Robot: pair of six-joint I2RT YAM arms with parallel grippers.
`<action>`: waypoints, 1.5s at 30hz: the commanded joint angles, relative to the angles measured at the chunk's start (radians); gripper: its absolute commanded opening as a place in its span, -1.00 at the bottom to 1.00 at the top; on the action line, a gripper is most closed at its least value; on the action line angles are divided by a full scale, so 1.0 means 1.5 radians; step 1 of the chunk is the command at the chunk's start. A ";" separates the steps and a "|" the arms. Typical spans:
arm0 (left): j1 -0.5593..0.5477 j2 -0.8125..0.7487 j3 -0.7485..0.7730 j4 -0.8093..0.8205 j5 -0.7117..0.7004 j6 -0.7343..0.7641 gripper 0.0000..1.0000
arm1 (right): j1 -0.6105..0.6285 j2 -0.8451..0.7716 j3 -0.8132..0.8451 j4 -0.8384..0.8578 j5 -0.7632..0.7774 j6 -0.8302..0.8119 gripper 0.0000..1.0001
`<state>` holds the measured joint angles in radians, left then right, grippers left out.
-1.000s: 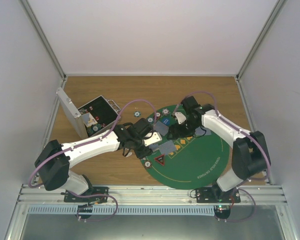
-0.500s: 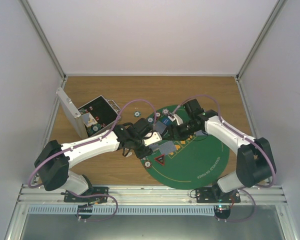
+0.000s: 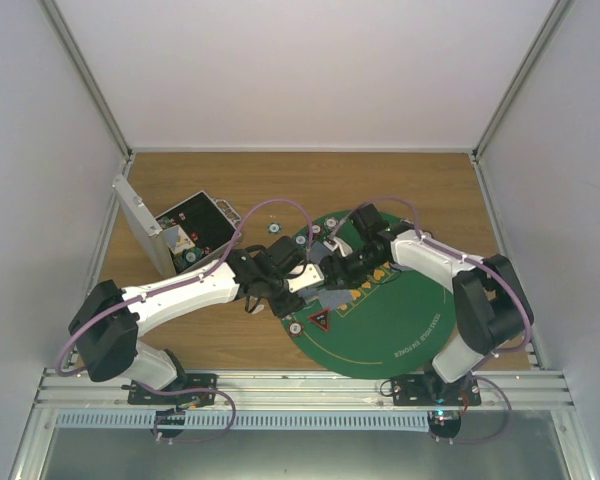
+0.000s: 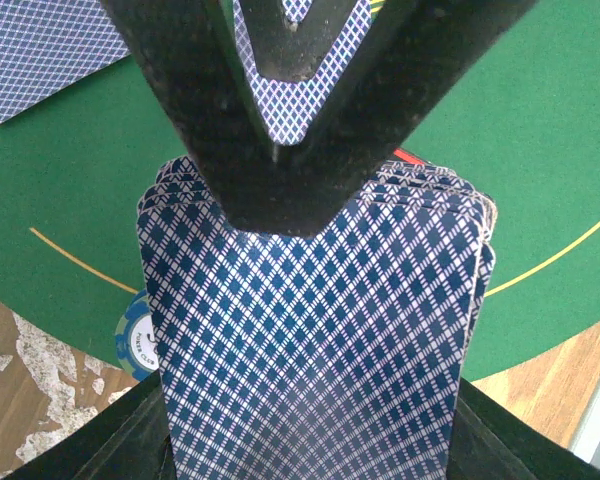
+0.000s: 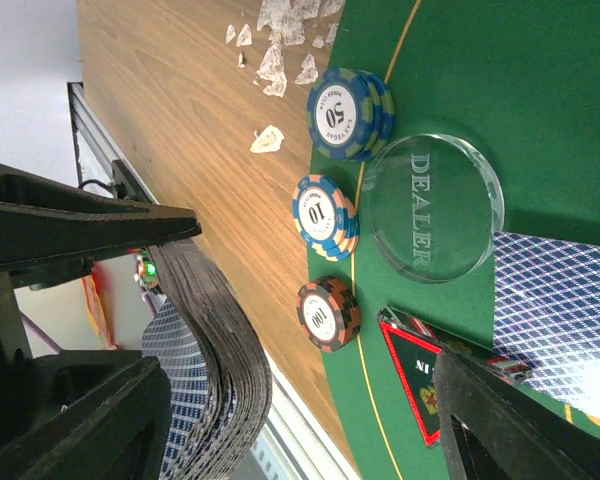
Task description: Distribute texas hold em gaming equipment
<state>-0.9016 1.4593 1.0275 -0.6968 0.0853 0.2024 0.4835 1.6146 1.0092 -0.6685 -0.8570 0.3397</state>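
The left gripper [image 3: 298, 281] pinches a splayed card deck [image 4: 310, 340] over the green felt mat's [image 3: 400, 320] edge. The right gripper [image 3: 332, 268] is just beside it, jaws spread. Because the deck is splayed, one grab could drag several cards off together.

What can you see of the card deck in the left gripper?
The deck is a thick stack with blue-and-white diamond-lattice backs and rounded corners, backs toward the left wrist camera. Its edges are slightly fanned. The left gripper is shut on it, one black finger at its left edge, the other at its right. It hangs over the green mat's rim; a blue-edged chip shows past its left edge. From the right wrist it appears edge-on and bowed.
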 commanded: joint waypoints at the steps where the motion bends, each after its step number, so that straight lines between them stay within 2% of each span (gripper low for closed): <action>1: -0.001 -0.023 -0.006 0.016 -0.002 0.005 0.17 | 0.017 0.014 0.013 0.023 0.011 0.025 0.44; 11: -0.001 -0.021 -0.005 0.016 -0.002 0.005 0.17 | 0.037 0.038 0.007 0.025 0.025 0.022 0.41; 19: -0.001 -0.023 -0.006 0.016 -0.002 0.005 0.17 | 0.034 0.020 0.006 0.024 0.077 0.039 0.31; 35: -0.001 -0.023 -0.004 0.014 -0.002 0.005 0.17 | 0.008 -0.007 -0.012 0.002 0.060 0.013 0.19; 45: -0.001 -0.024 -0.005 0.015 -0.001 0.005 0.17 | 0.008 -0.016 -0.007 -0.003 0.037 0.006 -0.21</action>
<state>-0.9016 1.4590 1.0225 -0.6994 0.0834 0.2024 0.5072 1.6146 1.0000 -0.6502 -0.8097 0.3645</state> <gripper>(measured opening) 0.588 0.431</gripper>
